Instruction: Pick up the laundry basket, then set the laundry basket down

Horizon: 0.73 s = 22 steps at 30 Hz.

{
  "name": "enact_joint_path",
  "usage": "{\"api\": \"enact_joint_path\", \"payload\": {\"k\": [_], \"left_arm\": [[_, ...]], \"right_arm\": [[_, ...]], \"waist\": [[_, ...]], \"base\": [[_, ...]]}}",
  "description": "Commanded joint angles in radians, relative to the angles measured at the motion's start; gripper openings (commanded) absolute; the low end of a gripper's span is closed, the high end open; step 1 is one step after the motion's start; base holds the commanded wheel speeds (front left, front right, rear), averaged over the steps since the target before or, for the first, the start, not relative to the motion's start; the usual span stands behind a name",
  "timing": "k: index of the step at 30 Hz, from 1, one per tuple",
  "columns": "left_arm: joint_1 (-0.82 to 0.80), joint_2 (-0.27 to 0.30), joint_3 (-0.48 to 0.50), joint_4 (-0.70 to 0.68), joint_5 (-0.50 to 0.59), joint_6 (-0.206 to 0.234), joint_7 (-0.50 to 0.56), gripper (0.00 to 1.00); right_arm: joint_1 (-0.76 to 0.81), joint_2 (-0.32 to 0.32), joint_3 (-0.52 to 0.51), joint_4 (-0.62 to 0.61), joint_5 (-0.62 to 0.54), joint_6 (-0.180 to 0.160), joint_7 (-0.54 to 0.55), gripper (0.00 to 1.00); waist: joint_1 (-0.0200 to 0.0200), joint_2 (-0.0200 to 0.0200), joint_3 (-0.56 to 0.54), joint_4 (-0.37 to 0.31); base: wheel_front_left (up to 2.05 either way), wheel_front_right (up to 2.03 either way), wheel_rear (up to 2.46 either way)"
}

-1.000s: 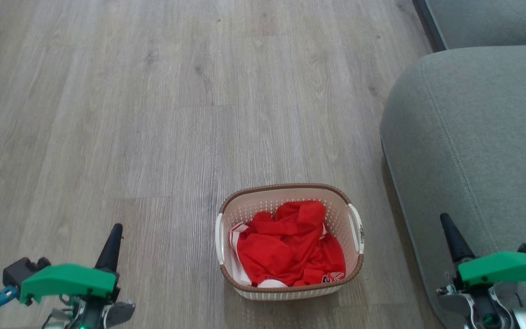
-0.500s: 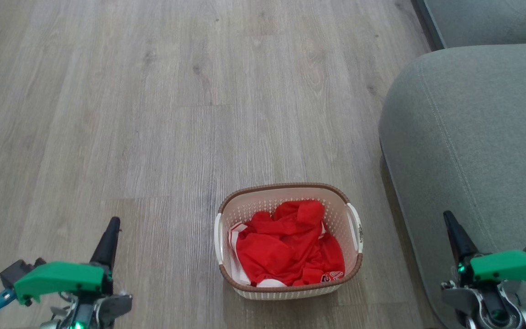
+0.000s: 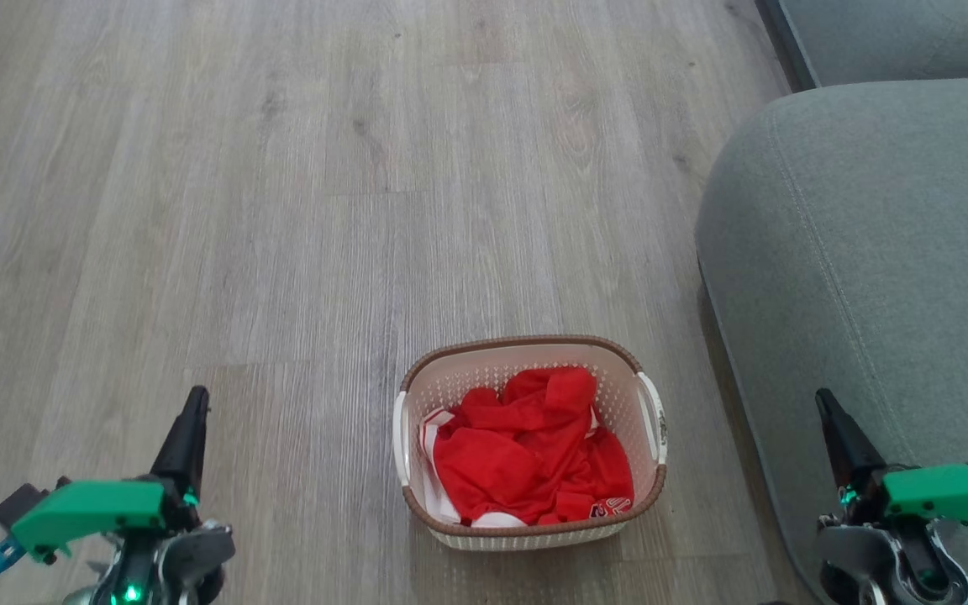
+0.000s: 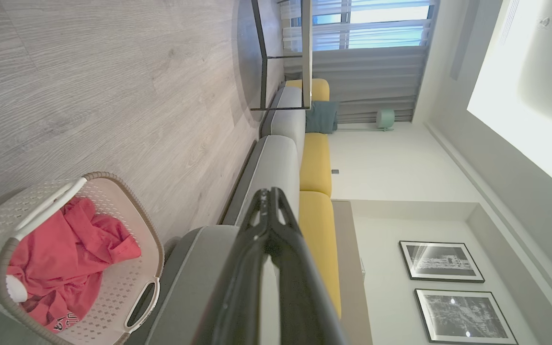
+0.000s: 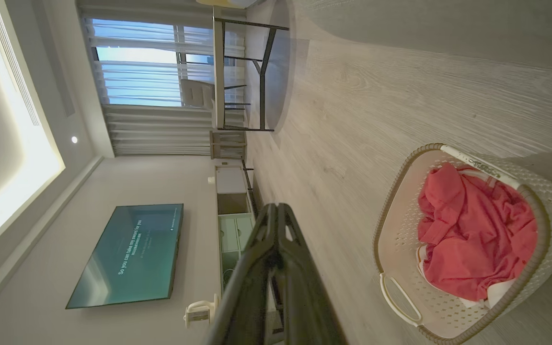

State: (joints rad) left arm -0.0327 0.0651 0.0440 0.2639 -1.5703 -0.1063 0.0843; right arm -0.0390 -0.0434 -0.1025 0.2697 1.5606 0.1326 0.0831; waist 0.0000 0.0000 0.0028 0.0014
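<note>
- The laundry basket (image 3: 524, 341) stands on the wooden floor (image 3: 282, 210), low in the head view's centre, between the two grippers, well apart from each, and near the grey sofa (image 3: 870, 252) on the robot's right.
- A crumpled red garment (image 3: 526, 458) covers the basket's bottom. White fabric shows at its left and near edges. A small print near the front rim is too small to read.
- Both white side handles are free: the left handle (image 3: 401, 437) and the right handle (image 3: 654, 420).
- Left gripper (image 3: 190, 416): the head view shows one dark sliver in profile, so the gap cannot be judged there. A green cover hides the finger bases, and the bottom edge cuts off the body.
- In the left wrist view, the left gripper (image 4: 269, 199) has its fingertips pressed together with nothing between them. The basket (image 4: 154, 239) lies at the lower left, cut off by the frame edges.
- Right gripper (image 3: 828, 412): it overlaps the sofa's edge in the head view, and contact cannot be told.
- In the right wrist view, the right gripper (image 5: 276, 211) likewise has its tips meeting and empty. The basket (image 5: 396, 249) lies at the lower right.
</note>
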Motion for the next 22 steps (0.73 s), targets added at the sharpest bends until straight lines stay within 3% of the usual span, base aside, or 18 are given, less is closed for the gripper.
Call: {"api": "enact_joint_path", "payload": {"k": [1, 22], "left_arm": [[-0.069, 0.002, 0.043, -0.024, -0.031, -0.017, 0.010, 0.00], [-0.074, -0.004, 0.055, -0.019, -0.050, -0.024, 0.017, 0.00]], "right_arm": [[-0.064, -0.022, 0.011, -0.029, 0.038, -0.002, 0.009, 0.00], [-0.067, -0.019, 0.005, -0.026, 0.061, -0.002, 0.017, 0.00]], "waist": [[0.0000, 0.0000, 0.000, -0.001], [0.0000, 0.0000, 0.000, -0.001]], "base": [[0.00, 0.00, 0.00], [0.00, 0.00, 0.00]]}}
